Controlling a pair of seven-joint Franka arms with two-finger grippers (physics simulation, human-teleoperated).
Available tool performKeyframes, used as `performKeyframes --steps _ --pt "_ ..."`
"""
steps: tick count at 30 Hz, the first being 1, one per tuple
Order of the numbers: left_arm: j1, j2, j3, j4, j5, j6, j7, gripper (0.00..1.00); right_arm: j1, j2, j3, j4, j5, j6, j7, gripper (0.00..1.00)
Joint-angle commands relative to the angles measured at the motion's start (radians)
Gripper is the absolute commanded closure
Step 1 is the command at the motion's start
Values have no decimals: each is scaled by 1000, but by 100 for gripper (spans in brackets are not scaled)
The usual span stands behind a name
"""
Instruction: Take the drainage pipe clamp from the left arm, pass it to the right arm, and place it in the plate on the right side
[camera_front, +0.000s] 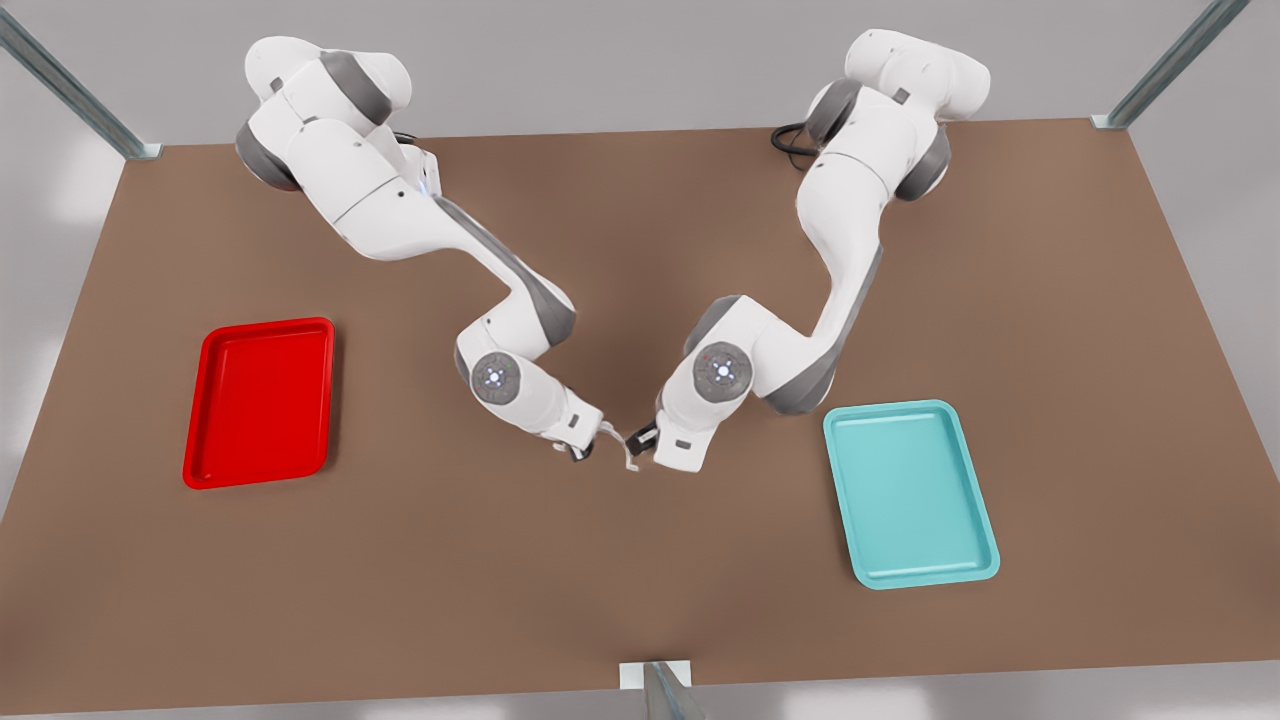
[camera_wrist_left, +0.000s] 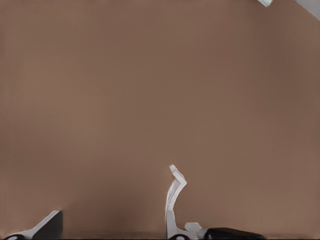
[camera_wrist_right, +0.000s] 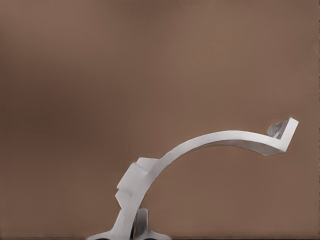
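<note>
Near the middle of the brown worktop (camera_front: 640, 250), well back from its front edge: two claws tip to tip, with the white pipe clamp (camera_front: 628, 456) between them, above the surface. On the front view's left, the right claw (camera_front: 592, 443), clamped shut on one end of the clamp. In the right wrist view, gripping at the foot of the arch (camera_wrist_right: 210, 142), near one bent tab, between the pads of that claw (camera_wrist_right: 136, 227); far tab free and pointing away. On the front view's right, the left claw (camera_front: 645, 438), spread wide. In the left wrist view, fingers (camera_wrist_left: 47, 226) well apart, with the clamp (camera_wrist_left: 172, 200) seen edge-on just beside one of them; cannot tell whether touching. Well off toward the front view's left, flat on the worktop, the red tray (camera_front: 258, 400). Toward the front view's right, near the left arm's elbow, a teal tray (camera_front: 910, 495) of the same shape.
</note>
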Motion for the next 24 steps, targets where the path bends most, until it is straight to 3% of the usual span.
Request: performKeyframes --steps 1,3,7,9,10,14,20,24 --pt "67 -89 -1 1 -23 -327 129 0 -27 -4 0 -5 -5 -8 -8 79" --pt "245 -216 1 1 -13 -569 426 0 -122 -19 0 -8 -5 -102 -154 79" --pt "403 -317 8 -5 82 -622 768 0 -346 -36 -1 -7 -8 -212 -479 79" --pt "371 -647 136 -505 51 -381 971 0 -443 -82 -3 -6 -77 -284 -536 79" --pt "365 -621 133 -470 59 -476 957 0 -484 -97 -3 -11 -126 -300 -533 79" --pt "375 -626 137 -447 65 -507 962 0 -632 -209 -12 -121 -221 -251 -473 79" --pt "382 -623 96 -450 60 -520 964 0 -848 -271 -17 -407 -290 113 -496 79" --pt "383 -619 97 -450 56 -519 964 0 -940 -308 -15 -525 -290 226 -567 79"
